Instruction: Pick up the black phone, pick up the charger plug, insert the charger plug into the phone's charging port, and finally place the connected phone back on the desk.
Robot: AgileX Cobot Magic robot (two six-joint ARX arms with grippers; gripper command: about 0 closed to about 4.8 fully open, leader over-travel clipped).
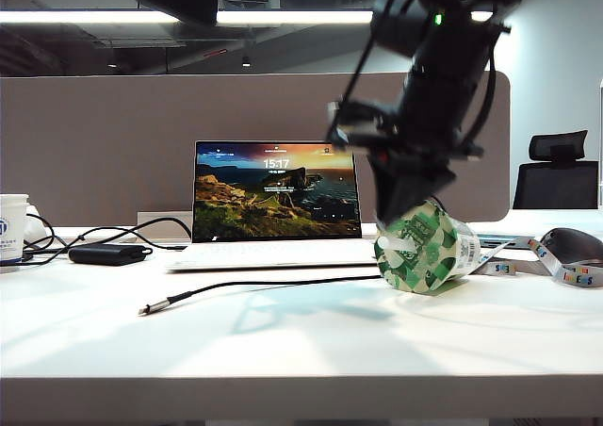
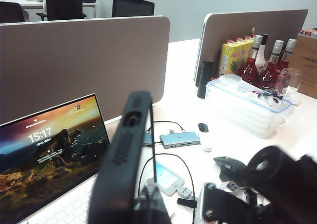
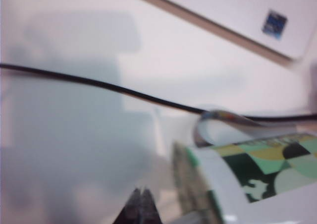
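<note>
Left fingers [image 2: 148,204] clamped on phone [image 2: 124,164] held up edge-on above the laptop [image 1: 275,204], right fingers [image 3: 141,204] pressed together, low over worktop [image 1: 301,341] beside tipped cup [image 1: 429,252], plug [image 1: 151,307] lying near-left.

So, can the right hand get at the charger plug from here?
Probably yes. The plug lies in the open on the desk, with nothing on or beside it. The right hand, shut and empty, hangs by the tipped cup, which sits clear of that path; the hand must open first.
</note>
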